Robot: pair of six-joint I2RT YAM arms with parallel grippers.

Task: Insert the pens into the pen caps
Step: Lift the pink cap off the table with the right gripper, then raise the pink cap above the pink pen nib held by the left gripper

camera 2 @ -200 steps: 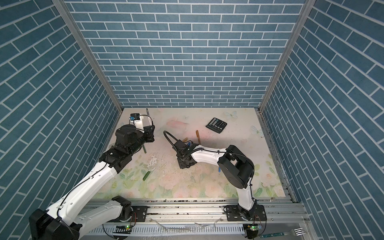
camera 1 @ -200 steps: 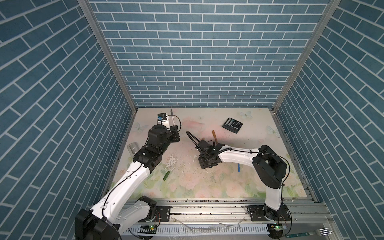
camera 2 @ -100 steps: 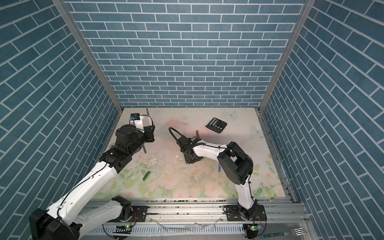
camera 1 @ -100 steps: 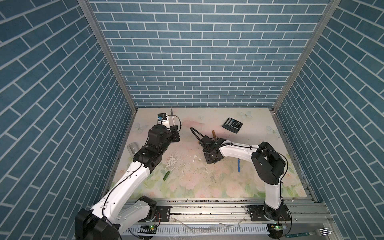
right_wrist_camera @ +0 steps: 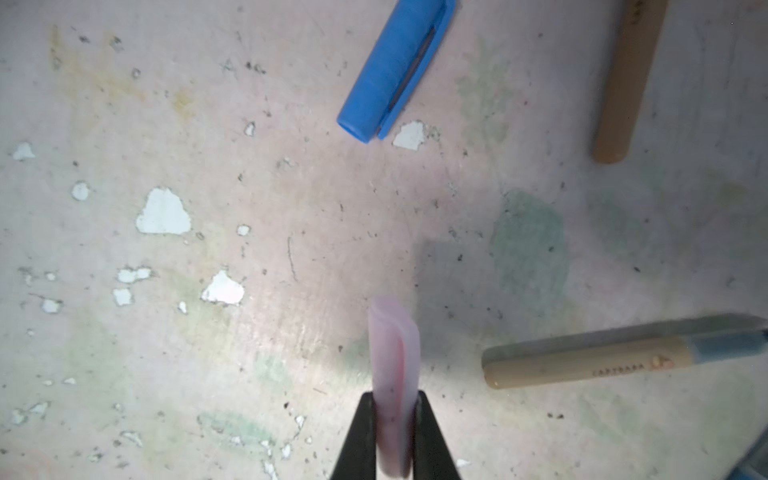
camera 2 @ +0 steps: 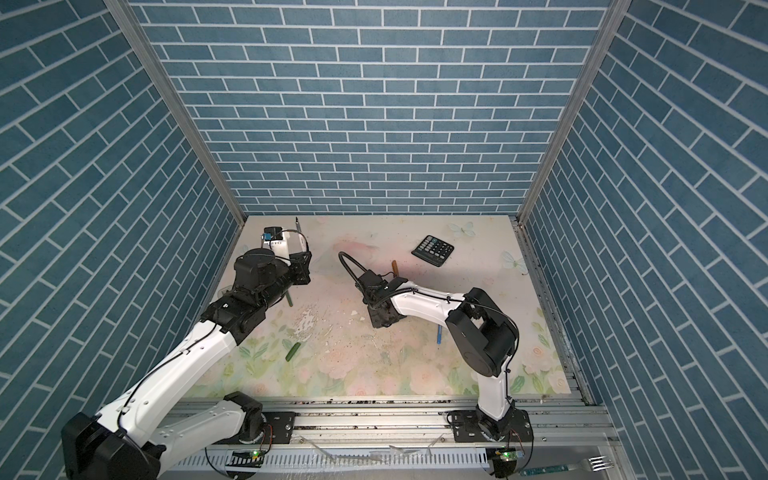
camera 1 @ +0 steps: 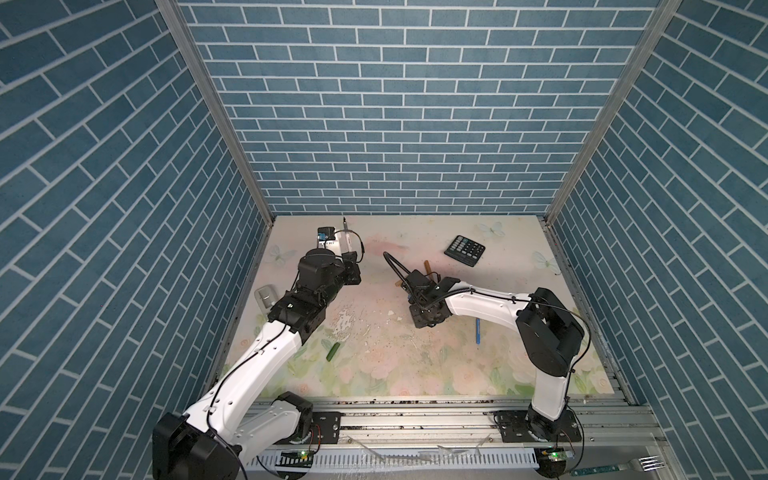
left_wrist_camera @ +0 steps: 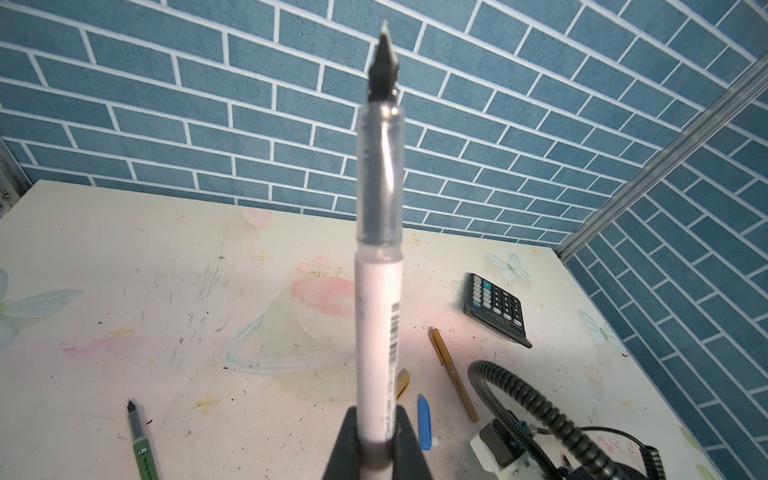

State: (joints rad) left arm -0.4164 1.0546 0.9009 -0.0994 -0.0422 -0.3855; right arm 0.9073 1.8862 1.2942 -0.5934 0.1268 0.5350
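My left gripper (left_wrist_camera: 376, 449) is shut on the white-pink pen (left_wrist_camera: 378, 291), which stands with its dark tip up; in a top view it (camera 1: 344, 239) rises at the back left. My right gripper (right_wrist_camera: 394, 409) is shut on the pale pink pen cap (right_wrist_camera: 392, 345), just above the mat; in both top views the gripper (camera 1: 428, 320) (camera 2: 384, 322) points down and hides the cap. On the mat lie a blue cap (right_wrist_camera: 390, 70), a tan pen (right_wrist_camera: 582, 365), a brown pen (right_wrist_camera: 627, 79), a tan cap (left_wrist_camera: 402, 382), a green pen (left_wrist_camera: 141, 444), a green cap (camera 1: 333, 351) and a blue pen (camera 1: 478, 331).
A black calculator (camera 1: 465, 250) lies at the back right. A small grey object (camera 1: 266, 293) sits by the left wall. The mat (camera 1: 395, 374) is scuffed with white chips near its middle. Brick walls close three sides.
My right gripper has shifted a little to the right and its jaws have closed on the pale pink cap. The left arm and its pen have not moved.
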